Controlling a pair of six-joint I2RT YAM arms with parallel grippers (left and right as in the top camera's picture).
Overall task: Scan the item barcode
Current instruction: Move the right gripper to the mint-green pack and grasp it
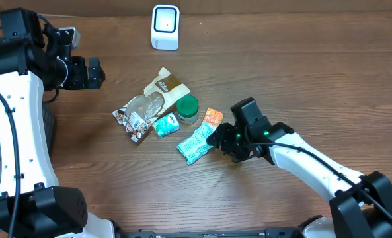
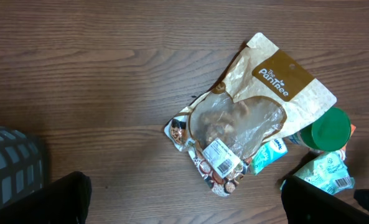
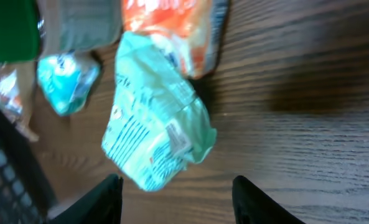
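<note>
R gripper [image 1: 217,139] jaws part-open astride teal packet [image 1: 194,144], just near side of green lid [image 1: 188,106]; can't tell if gripping yet. Pinch packet end squarely, barcode side unobstructed, w/o snagging orange packet [image 1: 212,119]

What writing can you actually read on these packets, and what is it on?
"PanTree": white letters on the brown pouch; the tiny word above it is "The".
On that pouch's white barcode label: too small to read.
On the large teal packet: print and barcode blurred.
On the small teal packet: logo too small to read.
On the orange packet: letters blurred.
</note>
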